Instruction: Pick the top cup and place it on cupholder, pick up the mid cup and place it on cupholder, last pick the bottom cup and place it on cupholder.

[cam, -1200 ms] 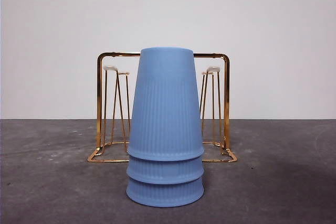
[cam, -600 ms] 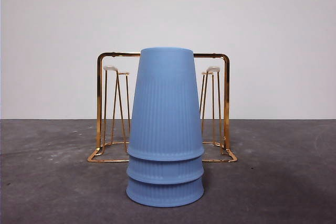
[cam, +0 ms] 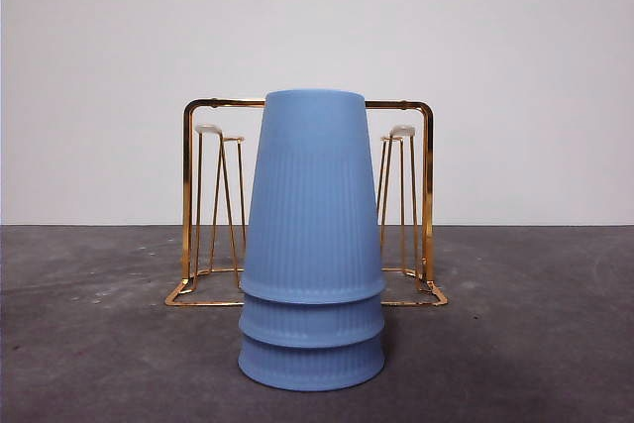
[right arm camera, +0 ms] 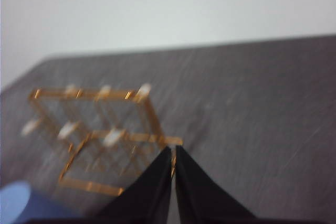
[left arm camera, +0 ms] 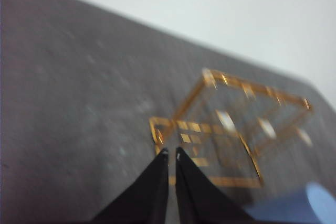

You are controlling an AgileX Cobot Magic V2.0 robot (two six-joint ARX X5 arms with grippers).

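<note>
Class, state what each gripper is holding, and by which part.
Nothing is held. The left gripper and right gripper are shut on nothing, above the table; the stacked cups stand untouched.

table (cam: 99,344): dark grey, mottled | on it: blue cup stack (cam: 311,245), apparently three; cupholder (cam: 426,195) behind

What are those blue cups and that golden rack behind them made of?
The blue cups look like matte plastic: even colour, fine vertical ribs, no glare. The golden rack looks like thin metal wire with a shiny gold finish, since its frame catches bright glints. Its pegs carry white tips, possibly rubber or plastic; that cannot be told from here.
</note>
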